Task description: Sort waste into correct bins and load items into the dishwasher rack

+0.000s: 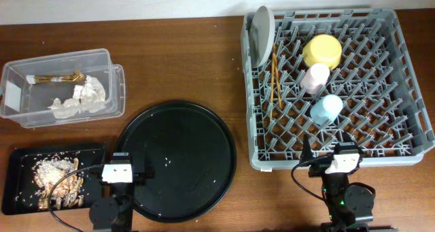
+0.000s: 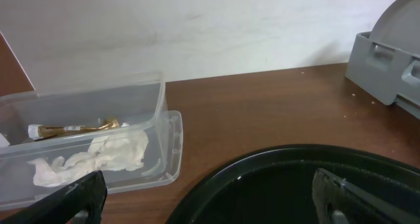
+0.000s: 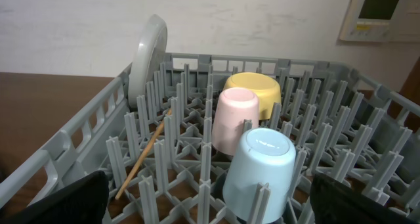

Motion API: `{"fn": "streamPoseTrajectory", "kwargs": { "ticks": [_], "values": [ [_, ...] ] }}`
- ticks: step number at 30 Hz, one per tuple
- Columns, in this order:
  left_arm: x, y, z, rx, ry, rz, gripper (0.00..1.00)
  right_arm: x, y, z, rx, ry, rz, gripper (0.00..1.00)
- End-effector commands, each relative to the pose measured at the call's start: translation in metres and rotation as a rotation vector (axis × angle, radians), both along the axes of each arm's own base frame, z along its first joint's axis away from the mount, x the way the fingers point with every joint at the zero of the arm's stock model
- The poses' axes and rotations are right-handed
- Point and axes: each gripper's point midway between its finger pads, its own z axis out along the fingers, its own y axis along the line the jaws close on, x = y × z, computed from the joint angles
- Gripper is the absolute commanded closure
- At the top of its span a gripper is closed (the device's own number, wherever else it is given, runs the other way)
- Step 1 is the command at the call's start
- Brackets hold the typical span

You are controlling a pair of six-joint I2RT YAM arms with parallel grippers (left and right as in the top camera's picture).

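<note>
Grey plastic fills the right of the overhead view. The dishwasher rack (image 1: 326, 165) carries the tableware. The round plate (image 1: 262, 35) stands on edge at the far left corner, slotted among the pegs (image 1: 380, 75) so it stays upright. The chopsticks (image 1: 276, 82) lie along a channel just beside it. The yellow bowl (image 1: 322, 51), pink cup (image 1: 315, 77) and light-blue cup (image 1: 326, 109) sit upside down in a line, presumably to drain. Well apart on the left, the clear tub (image 1: 58, 56) holds the crumpled napkins (image 1: 85, 99) and the brown wrapper (image 1: 54, 77). The shallow black tray (image 1: 13, 184) holds the food scraps (image 1: 54, 181). Between these and the rack lies the large round black tray (image 1: 183, 157), bare but for a few specks. I judge sorting and loading essentially done.

From the left wrist, the left gripper (image 2: 210, 198) hovers low over the round tray's near part, fingers spread wide and pinching nothing. The tub sits ahead to the left with napkins and wrapper inside, and nothing lies between.

From the right wrist, the right gripper (image 3: 210, 201) is likewise splayed and empty, at the rack's front wall. The blue cup is nearest, with the pink cup and the bowl behind it. Pegs crowd every side, so any reach would likely need to come from above.
</note>
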Motion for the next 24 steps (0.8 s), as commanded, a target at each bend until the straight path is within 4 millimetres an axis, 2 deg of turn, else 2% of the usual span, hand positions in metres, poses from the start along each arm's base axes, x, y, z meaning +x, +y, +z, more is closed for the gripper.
{"fn": "streamPoseTrajectory", "kwargs": {
  "ticks": [1,3,24],
  "values": [
    [-0.0003,-0.0023,-0.0016,0.000,0.001,-0.011,0.01,-0.0002,-0.0039,-0.0029,-0.004,0.006,-0.019,0.02],
    [-0.0003,-0.0024,-0.0016,-0.057,0.000,-0.008,0.01,-0.0002,-0.0039,-0.0029,-0.004,0.006,-0.019,0.02],
    [-0.0002,-0.0023,-0.0008,-0.056,-0.003,-0.007,0.01,-0.0002,-0.0039,-0.0029,-0.004,0.006,-0.019,0.02]
  ]
}}
